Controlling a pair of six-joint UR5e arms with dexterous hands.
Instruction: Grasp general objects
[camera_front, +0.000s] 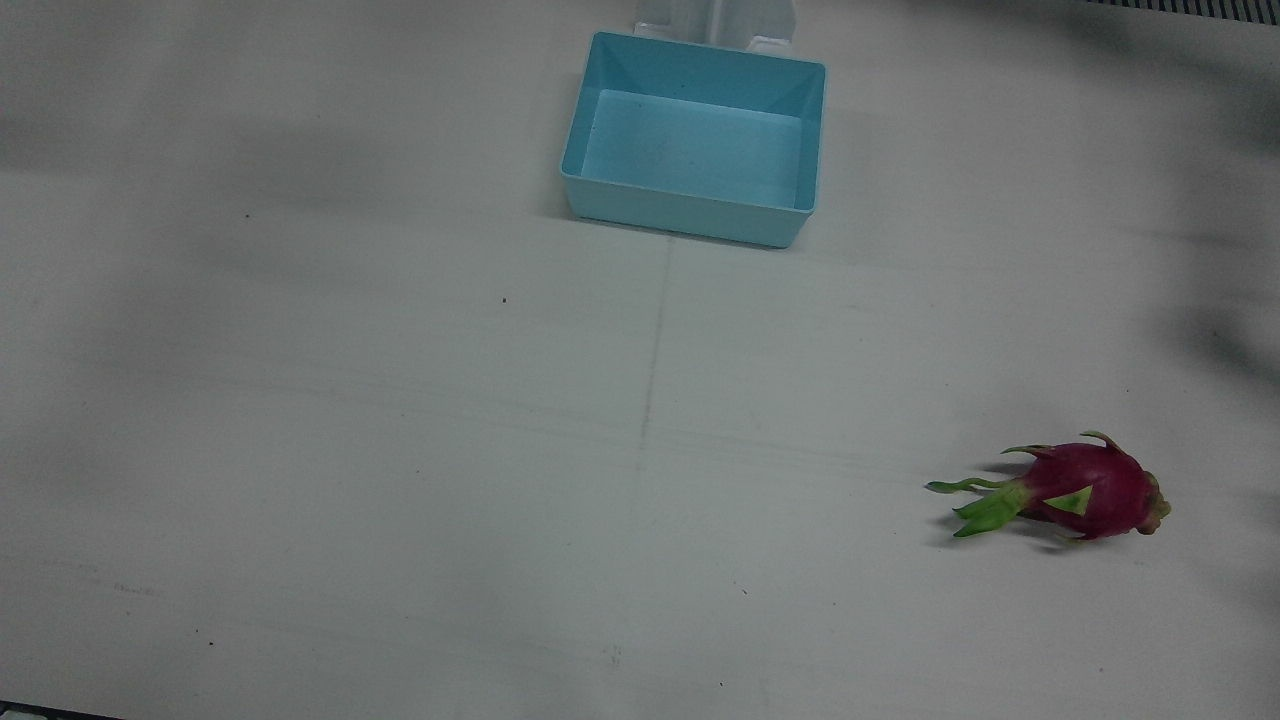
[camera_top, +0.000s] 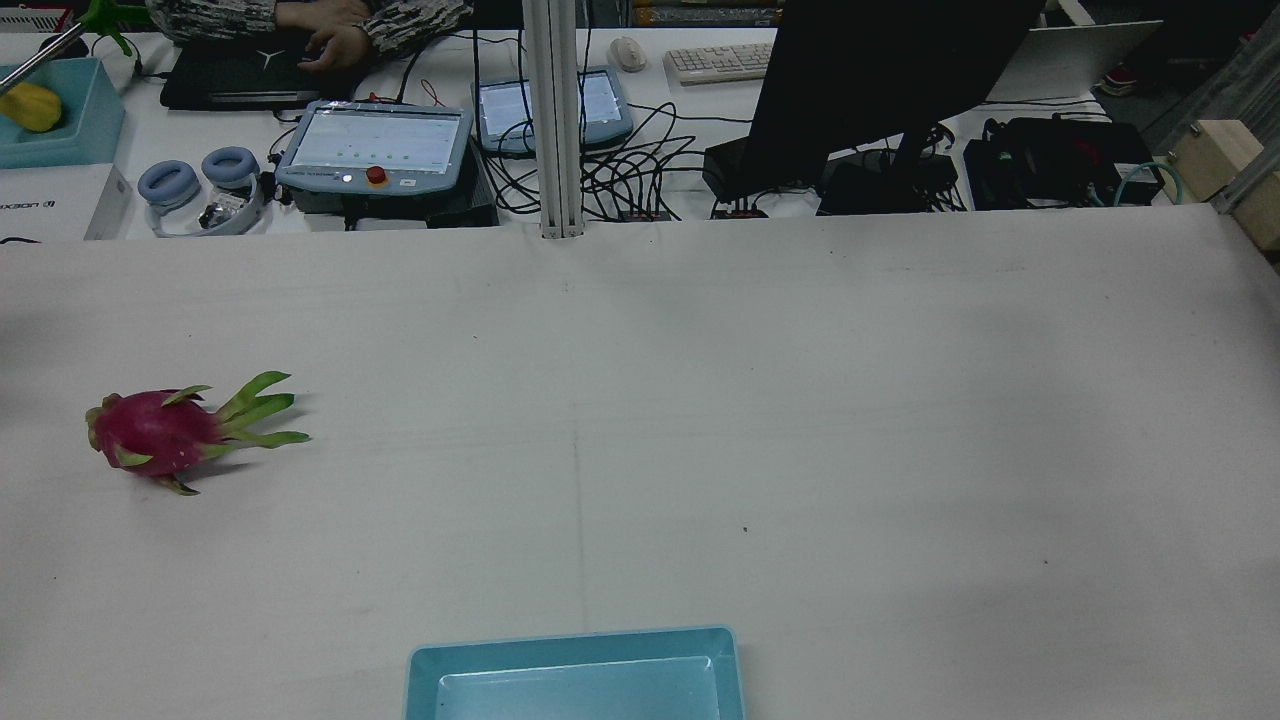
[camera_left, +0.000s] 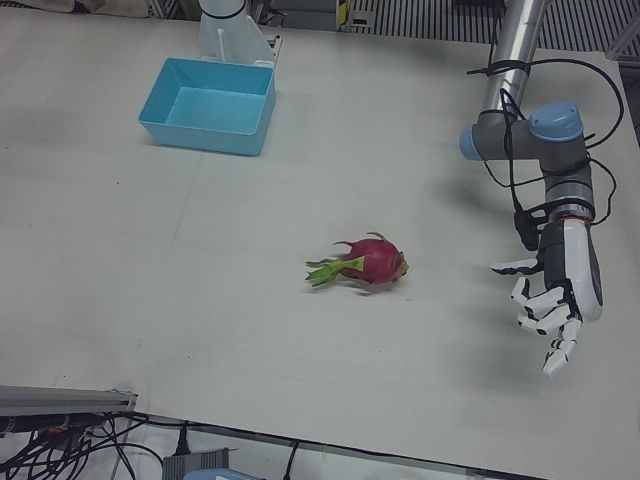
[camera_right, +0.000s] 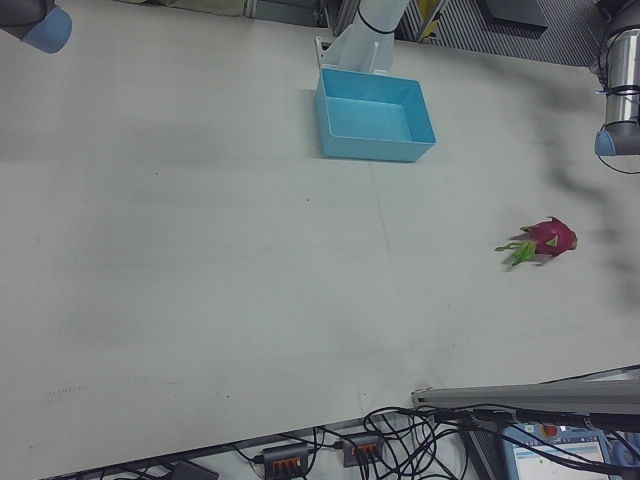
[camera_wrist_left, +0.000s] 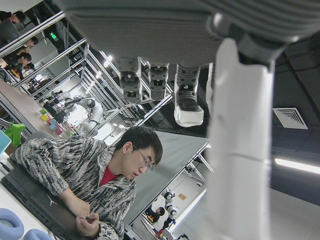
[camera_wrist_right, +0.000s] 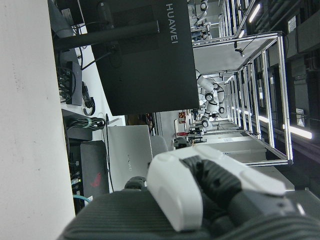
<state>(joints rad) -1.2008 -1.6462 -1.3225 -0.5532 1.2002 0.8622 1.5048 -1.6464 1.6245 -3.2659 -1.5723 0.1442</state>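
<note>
Grey arm with blue joint caps, black cable; white-and-black left hand (camera_left: 553, 310)

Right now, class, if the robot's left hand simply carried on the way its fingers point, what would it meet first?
The left hand hangs open with its fingers pointing slightly above level, so it would probably pass over the table and meet nothing on it. The dragon fruit lies well off to one side, out of that line. Depth is hard to judge here.

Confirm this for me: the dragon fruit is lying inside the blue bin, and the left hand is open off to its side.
Wrong on one count. The dragon fruit lies on the bare table, apart from the blue bin, as the left-front view shows. The left hand is indeed open beside it.
</note>
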